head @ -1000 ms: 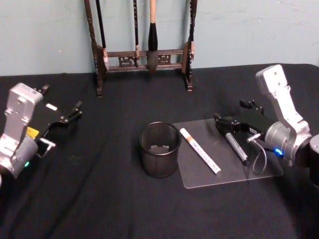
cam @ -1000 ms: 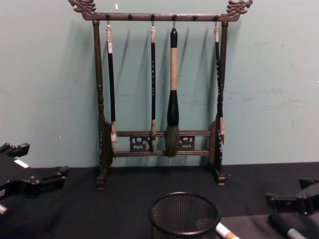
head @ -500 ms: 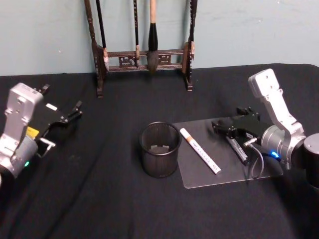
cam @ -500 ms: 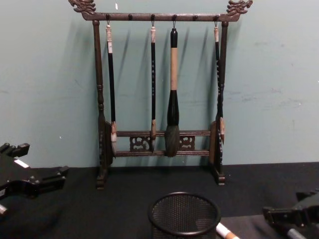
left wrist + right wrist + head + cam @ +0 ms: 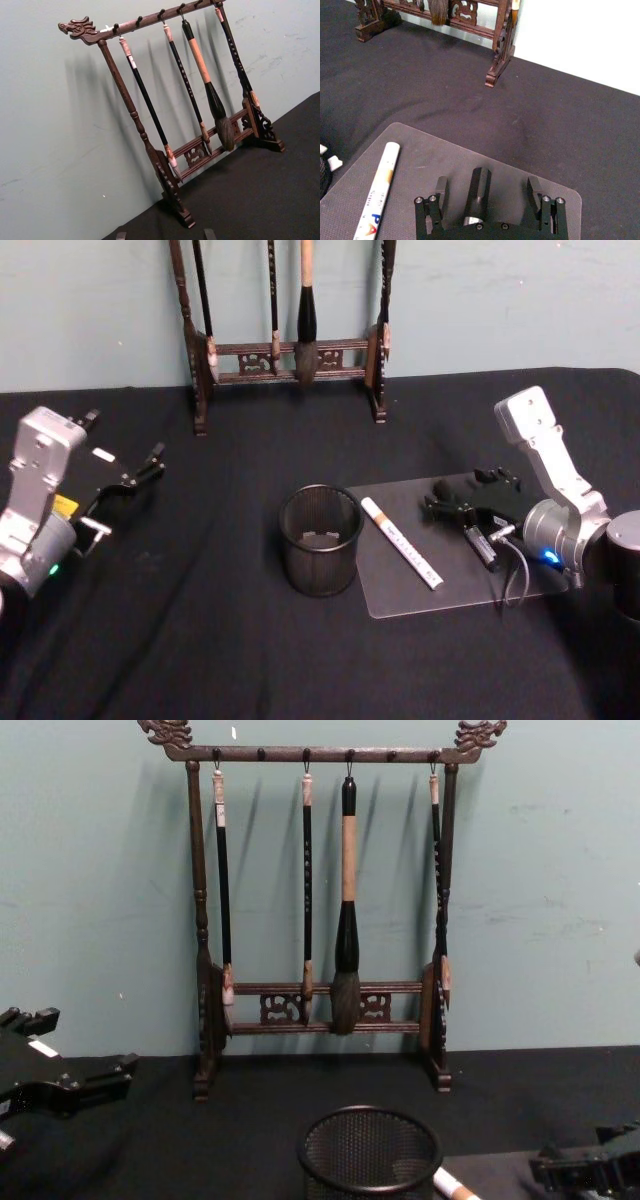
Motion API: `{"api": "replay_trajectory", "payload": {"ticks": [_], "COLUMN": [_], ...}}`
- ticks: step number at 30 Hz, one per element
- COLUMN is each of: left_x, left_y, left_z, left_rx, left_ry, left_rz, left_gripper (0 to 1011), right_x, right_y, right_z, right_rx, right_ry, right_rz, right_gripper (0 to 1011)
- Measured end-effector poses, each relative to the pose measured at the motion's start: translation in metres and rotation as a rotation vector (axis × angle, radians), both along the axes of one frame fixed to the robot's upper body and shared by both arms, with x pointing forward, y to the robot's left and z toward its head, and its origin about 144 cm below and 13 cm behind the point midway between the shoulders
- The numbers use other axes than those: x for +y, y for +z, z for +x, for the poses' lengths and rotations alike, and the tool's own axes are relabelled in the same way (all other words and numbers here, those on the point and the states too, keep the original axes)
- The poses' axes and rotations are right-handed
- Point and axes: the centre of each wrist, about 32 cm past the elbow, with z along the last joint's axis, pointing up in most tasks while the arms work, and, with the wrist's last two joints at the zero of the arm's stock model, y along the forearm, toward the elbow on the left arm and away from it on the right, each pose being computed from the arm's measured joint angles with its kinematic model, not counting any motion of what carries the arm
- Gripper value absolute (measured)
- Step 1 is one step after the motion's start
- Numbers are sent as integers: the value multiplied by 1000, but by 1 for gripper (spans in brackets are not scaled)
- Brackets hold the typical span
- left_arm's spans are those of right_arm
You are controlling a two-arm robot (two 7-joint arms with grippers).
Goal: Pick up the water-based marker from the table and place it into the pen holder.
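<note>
Dark grey water-based marker [image 5: 479,192] lies on the clear mat [image 5: 400,590], right of the pen holder [image 5: 320,540]. The right gripper [image 5: 487,186] straddles its barrel, spread open, aligned to close crosswise. The left gripper [image 5: 140,472] hangs parked and open over the bench [image 5: 200,640].

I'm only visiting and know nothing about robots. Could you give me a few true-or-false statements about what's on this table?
1. The white marker lies on the clear mat. True.
2. The right gripper holds a marker up in the air. False: its open fingers straddle the dark marker, which lies on the mat.
3. Four brushes hang on the wooden rack. True.
4. The left gripper reaches into the pen holder. False: it sits off at the robot's left, apart from the holder.
</note>
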Motion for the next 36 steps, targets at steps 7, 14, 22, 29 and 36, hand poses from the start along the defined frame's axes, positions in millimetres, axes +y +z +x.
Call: {"api": "replay_trajectory", "payload": {"ticks": [7,14,22,29,36], "left_x": [0,0,0,0,0], "left_y": [0,0,0,0,0], "left_z": [0,0,0,0,0], "left_rx": [0,0,0,0,0], "left_ry": [0,0,0,0,0], "left_rz": [0,0,0,0,0], "left_gripper": [1001,1001,1001,1001,1001], "right_x": [-1,-1,-1,-1,-1], "right_y": [-2,-4,-6,-7,-8], "right_z": [-1,-2,-3,-3,-3], "right_rx": [13,22,30,32,34], "right_ry": [-2,-2,2,4,5], "right_rz": [8,14,22,31,35], "right_gripper": [1002,1000,1002,1000,1002]}}
